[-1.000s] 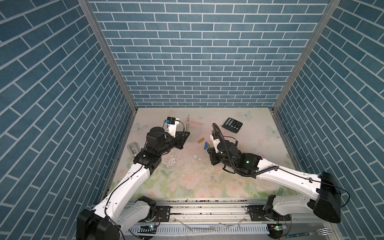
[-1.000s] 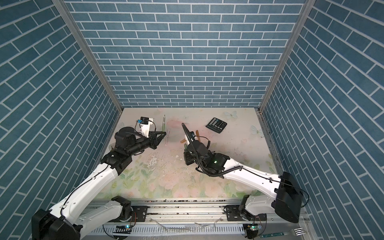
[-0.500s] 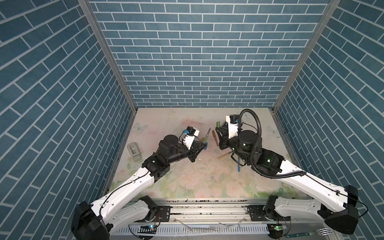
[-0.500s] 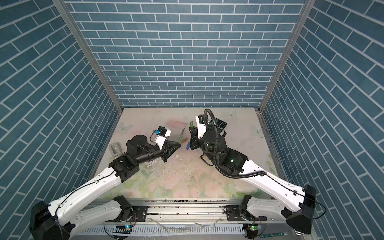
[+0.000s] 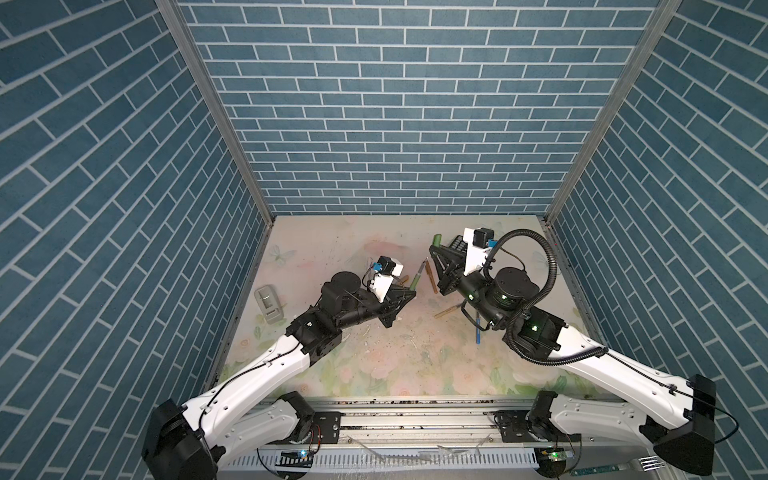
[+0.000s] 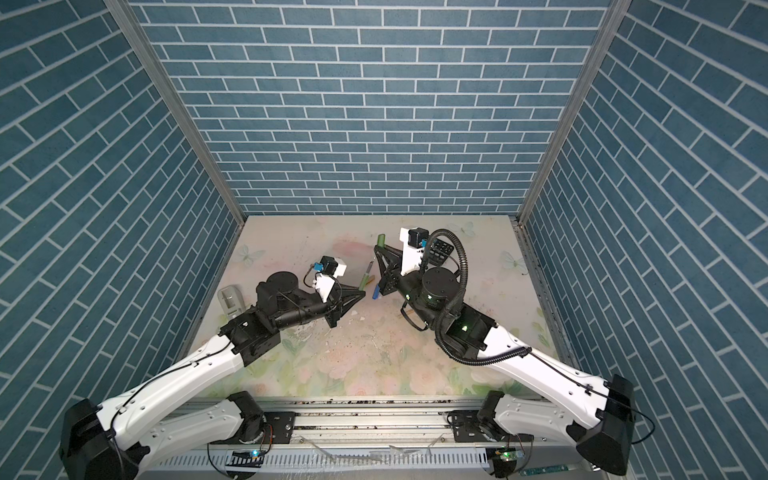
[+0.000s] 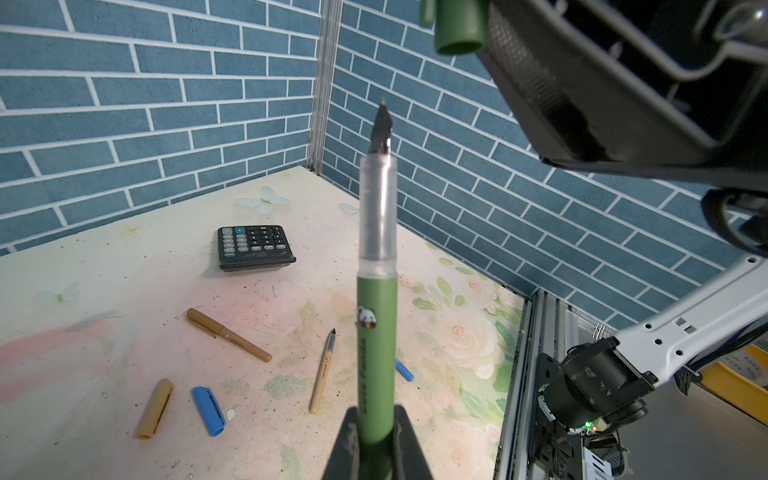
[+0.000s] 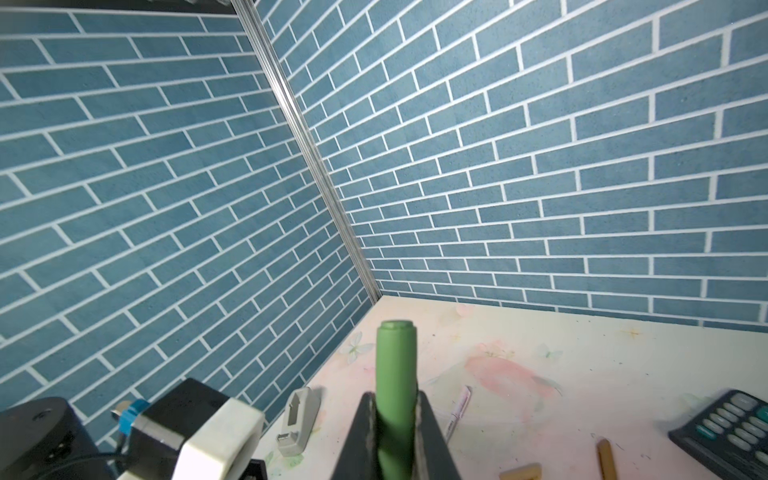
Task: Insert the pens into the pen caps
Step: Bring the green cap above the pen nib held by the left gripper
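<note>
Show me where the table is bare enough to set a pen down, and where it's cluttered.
Bare: the front strip of the table along the metal rail, and the back left corner between the back wall and the grey device. Crowded: the middle, where the brown pen, tan pen, tan cap and blue cap lie, with the calculator behind.

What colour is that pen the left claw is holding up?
The pen is green, with a clear neck and dark tip; clearest in the left wrist view.
</note>
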Available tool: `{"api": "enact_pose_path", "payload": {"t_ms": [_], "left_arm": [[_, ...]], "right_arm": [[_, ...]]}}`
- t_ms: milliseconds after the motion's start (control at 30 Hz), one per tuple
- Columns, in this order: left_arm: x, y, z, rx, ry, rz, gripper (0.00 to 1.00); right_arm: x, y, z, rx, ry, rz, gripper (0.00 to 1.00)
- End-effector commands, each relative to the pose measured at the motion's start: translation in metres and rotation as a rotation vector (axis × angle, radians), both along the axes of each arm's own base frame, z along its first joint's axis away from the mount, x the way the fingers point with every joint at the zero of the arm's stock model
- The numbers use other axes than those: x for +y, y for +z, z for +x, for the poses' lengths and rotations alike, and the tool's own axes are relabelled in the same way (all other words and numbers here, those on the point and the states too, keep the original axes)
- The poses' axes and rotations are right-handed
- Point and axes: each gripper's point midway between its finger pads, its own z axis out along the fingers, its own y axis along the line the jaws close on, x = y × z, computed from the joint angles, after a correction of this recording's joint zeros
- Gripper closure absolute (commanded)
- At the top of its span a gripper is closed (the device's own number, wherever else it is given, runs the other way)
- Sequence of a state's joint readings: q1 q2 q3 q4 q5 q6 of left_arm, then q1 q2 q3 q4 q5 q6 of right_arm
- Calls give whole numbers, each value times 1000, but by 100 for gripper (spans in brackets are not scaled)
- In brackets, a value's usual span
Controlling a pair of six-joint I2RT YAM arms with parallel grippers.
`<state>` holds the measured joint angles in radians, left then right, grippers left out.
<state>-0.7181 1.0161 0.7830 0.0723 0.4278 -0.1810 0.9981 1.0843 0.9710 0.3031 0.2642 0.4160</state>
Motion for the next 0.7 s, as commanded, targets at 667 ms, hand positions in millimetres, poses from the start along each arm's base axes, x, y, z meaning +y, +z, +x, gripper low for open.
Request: {"api": "enact_pose_path", "payload": {"t_ms": [667], "left_arm": [[1,9,-6,-36,-12,-11,100]], "right_arm": [[6,-5,10,66,58,145,94]]}}
